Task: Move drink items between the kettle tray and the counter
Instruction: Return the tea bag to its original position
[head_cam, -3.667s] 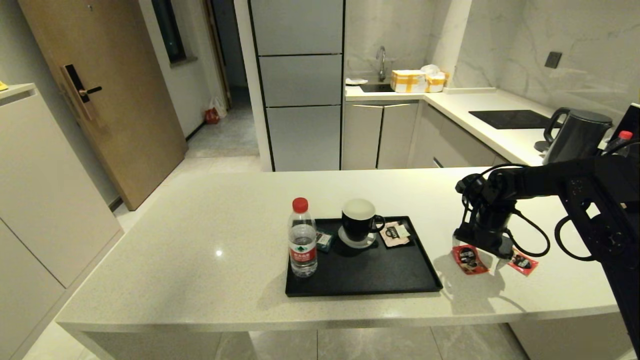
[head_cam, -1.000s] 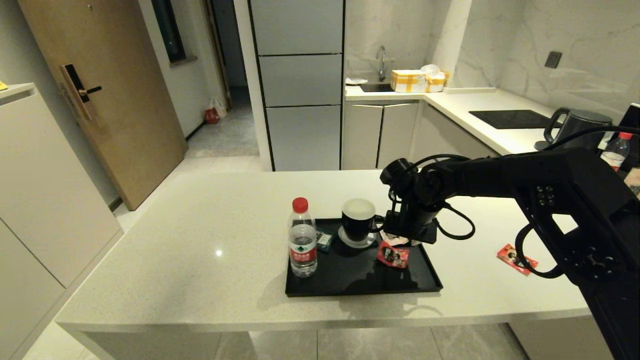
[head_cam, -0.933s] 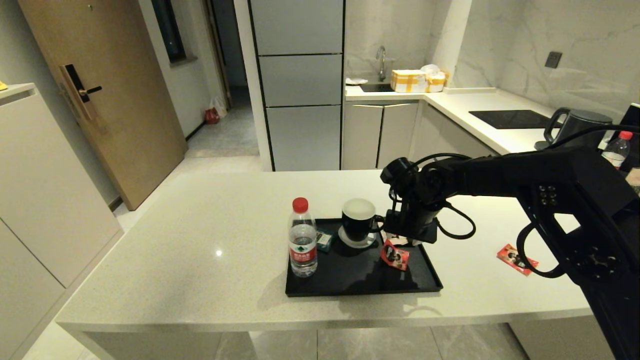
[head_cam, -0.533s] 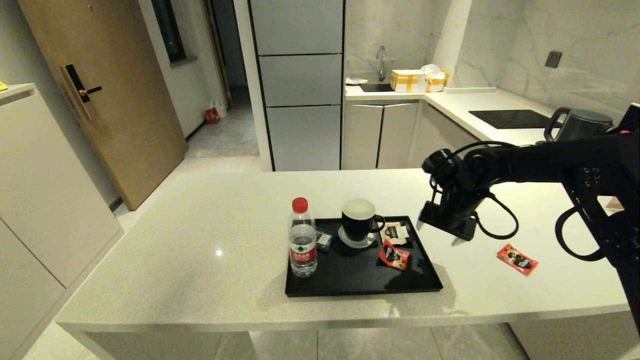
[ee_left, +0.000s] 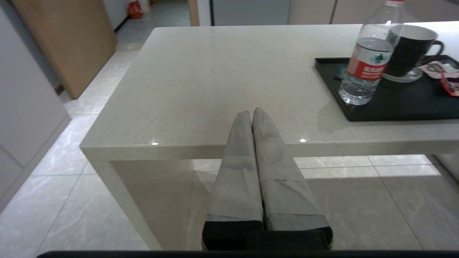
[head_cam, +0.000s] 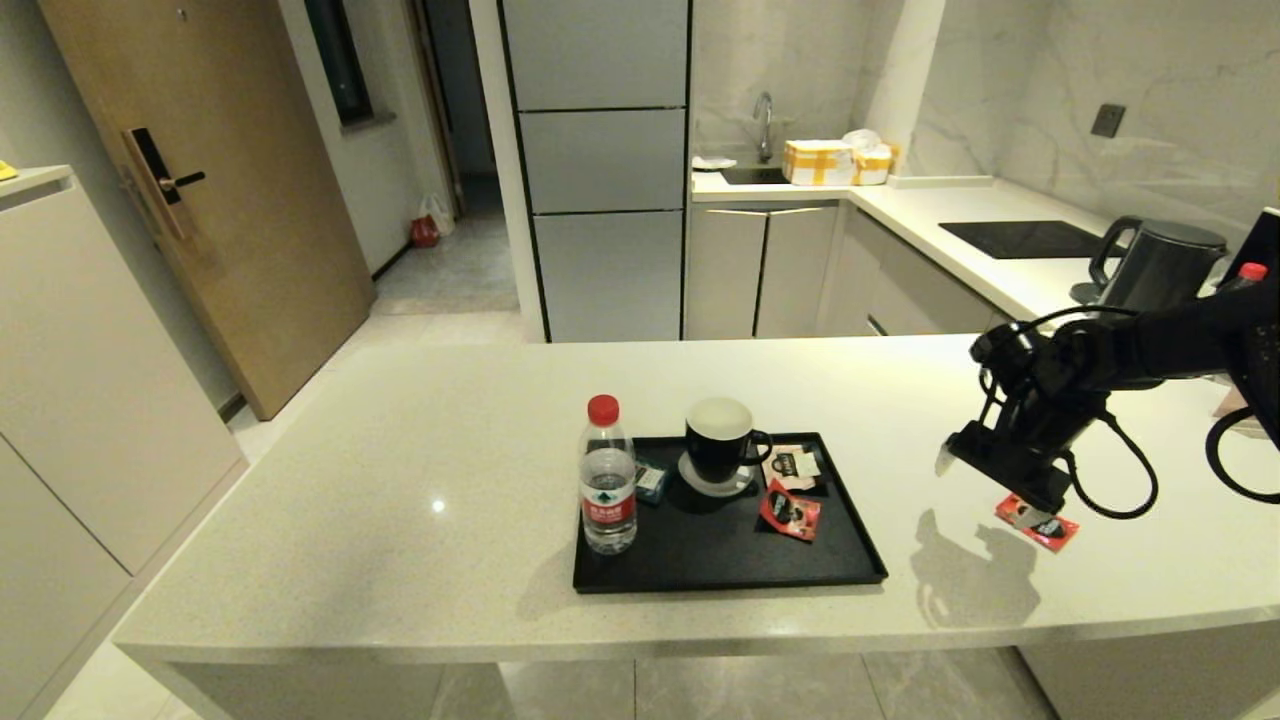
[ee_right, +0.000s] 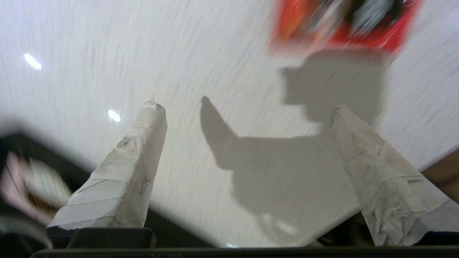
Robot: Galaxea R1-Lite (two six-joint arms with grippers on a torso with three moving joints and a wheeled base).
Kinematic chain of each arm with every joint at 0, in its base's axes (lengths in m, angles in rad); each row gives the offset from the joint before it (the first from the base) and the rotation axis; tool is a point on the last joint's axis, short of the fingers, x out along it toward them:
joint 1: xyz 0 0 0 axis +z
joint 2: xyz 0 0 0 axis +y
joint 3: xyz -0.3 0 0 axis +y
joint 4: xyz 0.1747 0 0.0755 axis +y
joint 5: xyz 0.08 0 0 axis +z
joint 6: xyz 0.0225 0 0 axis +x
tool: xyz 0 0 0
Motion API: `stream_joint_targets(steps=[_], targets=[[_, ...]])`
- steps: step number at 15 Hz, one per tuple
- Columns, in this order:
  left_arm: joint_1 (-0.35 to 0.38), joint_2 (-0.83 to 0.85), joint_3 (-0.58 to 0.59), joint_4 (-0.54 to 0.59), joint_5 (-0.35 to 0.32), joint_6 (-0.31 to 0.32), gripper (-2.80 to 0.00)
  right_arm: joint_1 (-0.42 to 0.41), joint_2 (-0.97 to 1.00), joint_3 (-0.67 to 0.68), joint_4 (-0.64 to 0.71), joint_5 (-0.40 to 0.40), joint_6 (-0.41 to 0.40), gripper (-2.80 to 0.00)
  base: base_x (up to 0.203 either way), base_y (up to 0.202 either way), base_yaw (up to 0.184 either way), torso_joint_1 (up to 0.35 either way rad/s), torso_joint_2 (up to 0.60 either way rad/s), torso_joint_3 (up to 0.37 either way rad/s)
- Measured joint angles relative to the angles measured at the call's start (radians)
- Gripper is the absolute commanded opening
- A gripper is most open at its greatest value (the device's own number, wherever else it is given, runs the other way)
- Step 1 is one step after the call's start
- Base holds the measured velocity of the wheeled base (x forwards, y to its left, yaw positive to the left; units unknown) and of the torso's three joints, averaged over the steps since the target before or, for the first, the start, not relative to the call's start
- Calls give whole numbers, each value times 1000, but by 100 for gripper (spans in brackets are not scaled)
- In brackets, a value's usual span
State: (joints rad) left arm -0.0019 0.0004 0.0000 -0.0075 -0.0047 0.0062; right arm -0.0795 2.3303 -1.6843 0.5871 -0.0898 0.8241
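Right gripper (head_cam: 990,490) above counter (head_cam: 400,470), jaws wide

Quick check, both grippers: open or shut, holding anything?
Left gripper: shut, empty, parked off the counter's edge.
Right gripper: open, empty, above the counter near the red sachet.

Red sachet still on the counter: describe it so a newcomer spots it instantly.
Start at the black tray in the middle of the cream counter, then look to the robot's right, near the front edge. There a flat red sachet lies on bare stone under the open right claw. Its twin lies on the tray.
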Motion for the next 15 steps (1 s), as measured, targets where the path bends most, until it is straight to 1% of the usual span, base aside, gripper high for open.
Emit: stream_joint_targets(steps=[2,4,5,15], targets=[[0,0,0,0,0,0,-280,-47,16,-2,-14,-10,14,0,0,0,0,0,0,0],[0,0,0,0,0,0,-280,-48,33,-4,-18,-52,16,0,0,0,0,0,0,0],[-1,0,0,0,0,0,-280,-53,42,-3,-19,-60,15,0,0,0,0,0,0,0],[0,0,0,1,0,0,-280,-70,100,-6,-33,-76,15,0,0,0,0,0,0,0]])
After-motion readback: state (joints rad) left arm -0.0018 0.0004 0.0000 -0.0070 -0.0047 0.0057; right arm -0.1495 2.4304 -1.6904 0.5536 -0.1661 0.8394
